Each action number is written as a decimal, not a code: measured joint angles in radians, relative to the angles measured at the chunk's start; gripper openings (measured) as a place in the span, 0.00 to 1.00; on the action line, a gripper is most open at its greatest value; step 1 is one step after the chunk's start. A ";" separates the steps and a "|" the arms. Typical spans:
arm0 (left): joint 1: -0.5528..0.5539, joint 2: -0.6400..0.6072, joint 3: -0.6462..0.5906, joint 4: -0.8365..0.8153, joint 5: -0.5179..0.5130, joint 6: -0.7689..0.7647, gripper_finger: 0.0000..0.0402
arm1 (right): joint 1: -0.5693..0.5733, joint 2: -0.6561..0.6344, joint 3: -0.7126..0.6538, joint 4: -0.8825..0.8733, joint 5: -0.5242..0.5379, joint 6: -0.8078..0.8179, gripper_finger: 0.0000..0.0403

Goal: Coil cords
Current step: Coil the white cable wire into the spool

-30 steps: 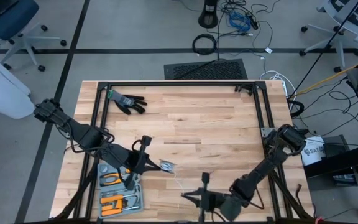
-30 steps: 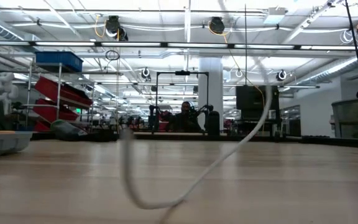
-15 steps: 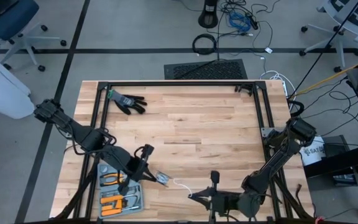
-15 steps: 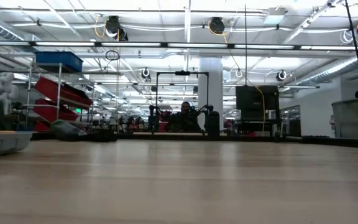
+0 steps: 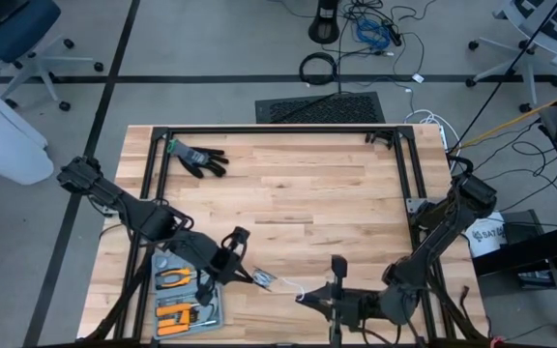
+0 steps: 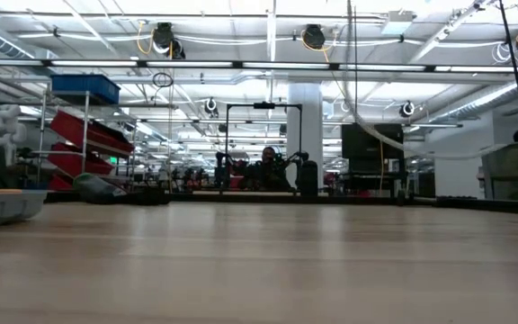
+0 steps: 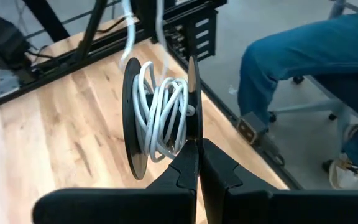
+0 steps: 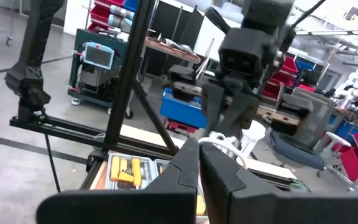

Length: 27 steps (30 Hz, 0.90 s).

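High view, table: a pale wood-plank table [image 5: 288, 193] inside a black metal frame [image 5: 278, 130], on a grey floor.
High view, left gripper: the left gripper [image 5: 251, 276] is near the near edge, left of centre, fingers pressed together on the black spool [image 5: 262, 280] wound with white cord [image 5: 285, 286].
High view, right gripper: the right gripper [image 5: 303, 296] is at the near edge, just right of the spool, fingers pressed together; the cord runs between the two grippers.
High view, other things: a black glove [image 5: 199, 157] lies at the far left of the table; a tool tray [image 5: 184, 298] with orange-handled tools sits at the near left corner.
High view, room: a dark floor mat [image 5: 320, 107] and loose cables [image 5: 375, 29] lie beyond the far edge; a white bucket [image 5: 485, 234] stands to the left.
Low view, surface: bare wood stretches across the frame; a pale line, probably the cord [image 6: 376, 135], hangs in the upper right.
Low view, room: a large hall with ceiling lights, a white pillar [image 6: 304, 117] and red bins [image 6: 84, 139] on shelves at left.
Left wrist view: the closed fingers pinch one flange of the spool [image 7: 160, 118], which stands on edge above the wood with cord [image 7: 163, 112] looped around its core; a person's leg [image 7: 303, 62] in blue jeans is beyond the table edge.
Right wrist view: the closed fingers hold the cord [image 8: 225, 142]; the left arm faces them, with the tool tray [image 8: 129, 169] below.
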 joint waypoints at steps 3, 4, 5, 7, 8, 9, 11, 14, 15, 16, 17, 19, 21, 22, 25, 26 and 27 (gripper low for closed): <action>0.003 0.000 0.000 -0.003 -0.017 0.000 0.02 | 0.019 0.000 0.023 -0.026 0.003 0.000 0.00; 0.004 0.000 0.000 -0.001 -0.017 0.000 0.02 | 0.027 0.001 0.035 -0.037 0.004 -0.001 0.00; 0.007 0.000 0.000 -0.002 -0.017 -0.001 0.02 | 0.033 0.001 0.050 -0.047 0.004 -0.006 0.00; 0.013 0.000 0.000 -0.002 -0.016 -0.022 0.02 | 0.044 0.001 0.086 -0.078 0.004 -0.026 0.00; 0.016 0.000 0.000 -0.002 -0.015 -0.029 0.02 | 0.048 0.001 0.106 -0.102 0.004 -0.037 0.00; 0.020 0.000 0.000 0.001 -0.013 -0.040 0.02 | 0.050 0.001 0.127 -0.130 0.004 -0.046 0.00; 0.025 0.000 0.000 0.002 0.013 -0.045 0.02 | 0.050 0.001 0.170 -0.196 0.004 -0.049 0.00; 0.027 0.010 0.000 0.018 0.055 -0.047 0.02 | 0.039 0.001 0.223 -0.290 0.000 -0.050 0.00; 0.027 0.016 0.000 0.031 0.068 -0.047 0.02 | 0.033 0.001 0.233 -0.306 -0.005 -0.049 0.00; 0.027 0.023 0.000 0.042 0.082 -0.046 0.02 | 0.026 0.001 0.240 -0.319 -0.020 -0.049 0.00; 0.027 0.032 0.000 0.052 0.094 -0.045 0.02 | 0.018 0.001 0.247 -0.326 -0.038 -0.050 0.00; 0.028 0.049 0.000 0.060 0.105 -0.040 0.02 | 0.007 0.001 0.257 -0.331 -0.070 -0.059 0.00; 0.028 0.068 0.000 0.066 0.114 -0.021 0.02 | -0.005 0.001 0.262 -0.330 -0.093 -0.068 0.00; 0.028 0.079 0.000 0.075 0.121 -0.018 0.02 | -0.013 0.001 0.262 -0.331 -0.105 -0.069 0.00; 0.028 0.107 0.000 0.131 0.162 -0.015 0.02 | -0.039 0.001 0.263 -0.331 -0.148 -0.069 0.00; 0.028 0.115 0.000 0.155 0.178 -0.003 0.02 | -0.049 0.001 0.263 -0.333 -0.169 -0.068 0.00; 0.028 0.123 0.000 0.182 0.191 0.008 0.02 | -0.059 0.001 0.263 -0.340 -0.192 -0.062 0.00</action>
